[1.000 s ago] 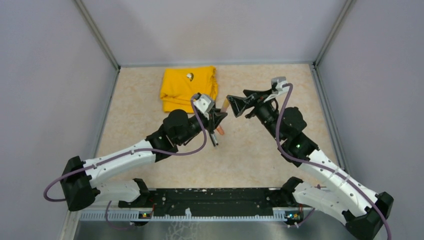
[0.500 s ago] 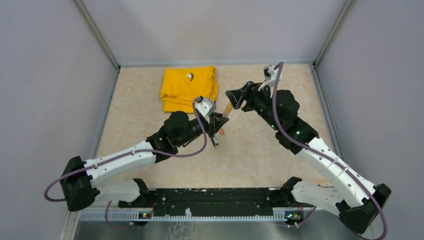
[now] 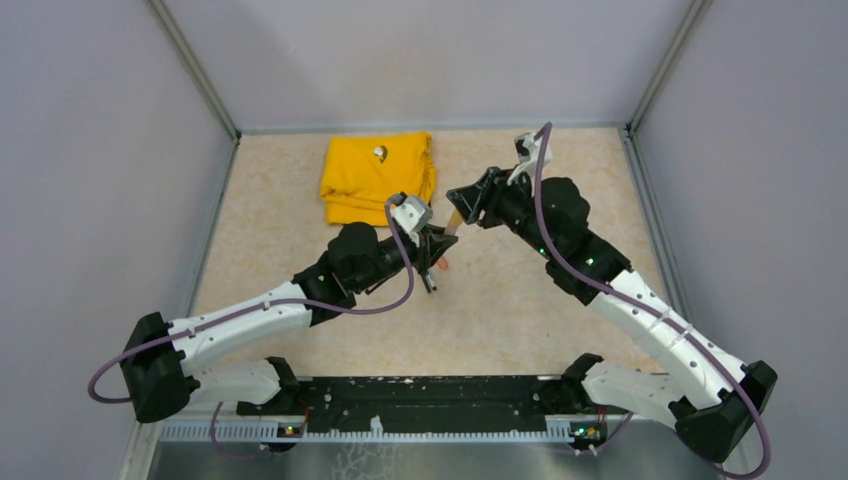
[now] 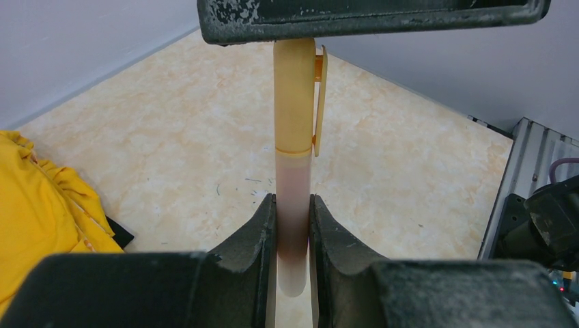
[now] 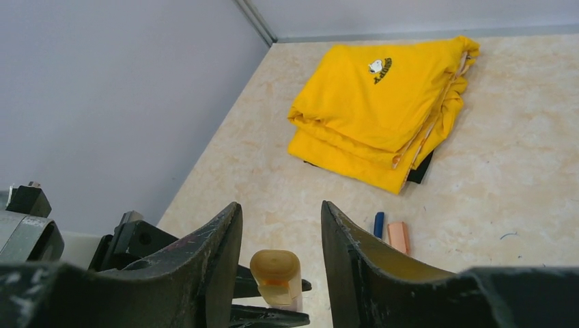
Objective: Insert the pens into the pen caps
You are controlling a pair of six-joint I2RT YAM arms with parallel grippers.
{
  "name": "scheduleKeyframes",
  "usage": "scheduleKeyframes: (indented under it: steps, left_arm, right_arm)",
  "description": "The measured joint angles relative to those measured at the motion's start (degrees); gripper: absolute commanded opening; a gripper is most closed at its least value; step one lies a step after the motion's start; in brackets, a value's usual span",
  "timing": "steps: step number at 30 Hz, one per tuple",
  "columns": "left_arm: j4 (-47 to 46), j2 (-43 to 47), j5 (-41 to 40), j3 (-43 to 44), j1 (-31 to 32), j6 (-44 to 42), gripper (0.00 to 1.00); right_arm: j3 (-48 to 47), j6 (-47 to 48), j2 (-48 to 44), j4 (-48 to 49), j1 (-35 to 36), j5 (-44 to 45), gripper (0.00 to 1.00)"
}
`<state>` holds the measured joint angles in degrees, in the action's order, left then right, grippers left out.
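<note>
Orange and smooth, the cap (image 4: 294, 96) sits on top of the cloudy plastic marker (image 4: 292, 178). My left gripper (image 4: 292, 208) squeezes the round marker tight. My right gripper (image 5: 280, 205) has its fingers spread apart around the cap.

Folded yellow cloth (image 3: 378, 178) lies just left of centre on the bench (image 3: 520, 320), close to the back wall (image 3: 430, 60). Small printed emblem (image 5: 377, 65) on its top face. Dark item (image 5: 418, 172) pokes from under one corner, unidentified. Bench top beige, marbled. Black rail (image 3: 430, 405) along the near edge.
</note>
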<state>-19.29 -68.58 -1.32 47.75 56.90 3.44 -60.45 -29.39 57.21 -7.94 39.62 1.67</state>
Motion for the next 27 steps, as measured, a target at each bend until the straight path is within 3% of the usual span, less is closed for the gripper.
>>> scheduleKeyframes:
  steps: [7,27]
  left_arm:
    - [0.0,0.0,0.1,0.0,0.0,0.0,0.0]
    - [1.2,-0.6,0.1,1.6,0.0,0.0,0.0]
  right_arm:
    - [0.0,0.1,1.0,0.2,0.0,-2.0,0.45]
    - [0.0,0.9,1.6,0.2,0.0,-2.7,0.3]
